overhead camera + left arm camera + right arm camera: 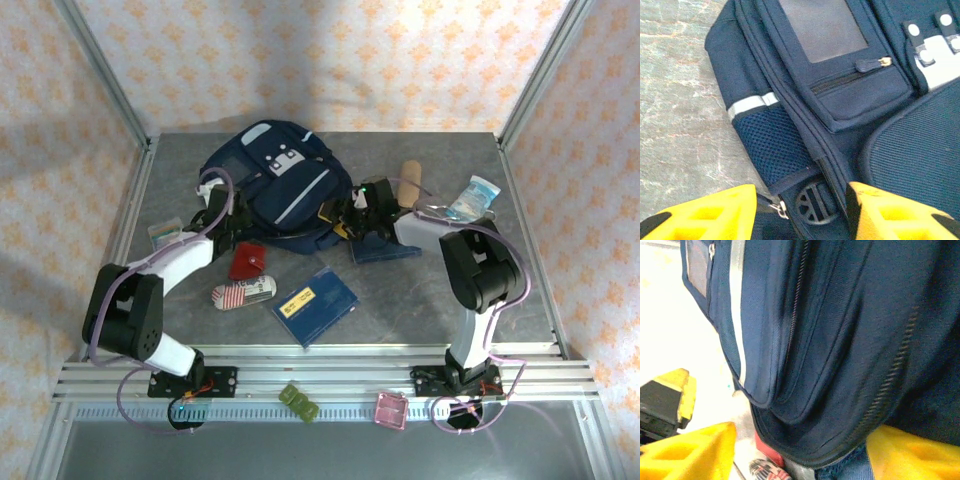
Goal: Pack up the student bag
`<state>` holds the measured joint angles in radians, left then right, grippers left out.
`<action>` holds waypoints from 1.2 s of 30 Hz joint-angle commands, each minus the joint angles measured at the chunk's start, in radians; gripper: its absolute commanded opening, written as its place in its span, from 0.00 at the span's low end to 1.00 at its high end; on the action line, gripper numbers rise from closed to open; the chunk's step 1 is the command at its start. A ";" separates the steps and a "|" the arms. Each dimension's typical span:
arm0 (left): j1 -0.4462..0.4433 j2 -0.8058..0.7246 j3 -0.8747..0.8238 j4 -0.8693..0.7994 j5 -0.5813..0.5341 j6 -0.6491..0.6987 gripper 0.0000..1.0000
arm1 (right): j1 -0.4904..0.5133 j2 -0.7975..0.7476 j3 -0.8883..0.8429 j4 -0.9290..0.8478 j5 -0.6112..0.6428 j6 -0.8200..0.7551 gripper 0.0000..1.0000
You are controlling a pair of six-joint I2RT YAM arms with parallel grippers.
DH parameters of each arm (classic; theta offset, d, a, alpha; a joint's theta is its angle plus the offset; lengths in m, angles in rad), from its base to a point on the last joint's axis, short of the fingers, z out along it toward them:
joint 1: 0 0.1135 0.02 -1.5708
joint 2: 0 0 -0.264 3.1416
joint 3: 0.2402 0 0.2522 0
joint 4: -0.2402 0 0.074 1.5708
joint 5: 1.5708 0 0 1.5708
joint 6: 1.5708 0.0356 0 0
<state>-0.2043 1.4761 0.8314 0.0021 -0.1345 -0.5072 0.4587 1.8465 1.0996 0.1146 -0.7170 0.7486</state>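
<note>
The student bag [275, 185] is a large navy backpack lying at the back middle of the table, with a pale stripe and grey patches. My left gripper [224, 220] is at its near left corner. In the left wrist view this gripper [800, 212] is open, its yellow fingers [715, 215] straddling a black strap buckle [815, 202] and a metal zipper pull [779, 207] without pinching them. My right gripper [362, 220] is at the bag's near right side. It is open [800, 457], and the bag's zipped lower edge [830, 405] hangs between the spread fingers.
In front of the bag lie a red pouch [247, 260], a striped pencil case [243, 291] and a navy book with a yellow label [315, 305]. A second navy book [388, 249] lies by the right gripper. A tan roll [409, 183], a blue-white packet [472, 197] and a small box [165, 233] are off to the sides.
</note>
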 commanded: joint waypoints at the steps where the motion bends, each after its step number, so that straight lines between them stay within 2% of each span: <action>1: -0.037 -0.114 -0.051 -0.047 0.076 -0.011 0.54 | -0.005 -0.114 -0.001 -0.151 0.130 -0.152 0.74; 4: -0.104 -0.188 -0.082 -0.074 0.137 -0.014 0.56 | -0.006 -0.193 -0.026 -0.239 0.171 -0.210 0.75; 7: -0.183 -0.227 -0.094 -0.114 0.181 -0.008 0.57 | -0.005 -0.270 -0.078 -0.290 0.146 -0.248 0.73; 11: -0.252 -0.233 -0.109 -0.135 0.270 0.000 0.58 | 0.021 -0.346 -0.158 -0.339 0.044 -0.312 0.65; 18: -0.331 -0.166 -0.134 -0.107 0.337 0.001 0.58 | 0.173 -0.390 -0.304 -0.386 -0.023 -0.376 0.44; 22: -0.357 -0.117 -0.152 -0.067 0.359 -0.002 0.58 | 0.216 -0.371 -0.357 -0.389 -0.008 -0.369 0.42; 25: -0.389 -0.072 -0.142 -0.064 0.358 -0.002 0.58 | 0.216 -0.320 -0.354 -0.412 0.065 -0.365 0.38; 28: -0.417 -0.035 -0.129 -0.063 0.355 -0.001 0.58 | 0.208 -0.273 -0.316 -0.453 0.237 -0.350 0.38; 31: -0.436 -0.002 -0.119 -0.064 0.354 -0.001 0.59 | 0.182 -0.259 -0.297 -0.427 0.322 -0.334 0.39; 36: -0.466 0.066 -0.097 -0.077 0.356 0.005 0.58 | 0.168 -0.215 -0.243 -0.379 0.369 -0.336 0.39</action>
<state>-0.6552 1.5089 0.6975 -0.0788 0.2104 -0.5140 0.6361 1.5921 0.8253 -0.2825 -0.4843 0.4072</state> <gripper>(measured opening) 0.584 0.395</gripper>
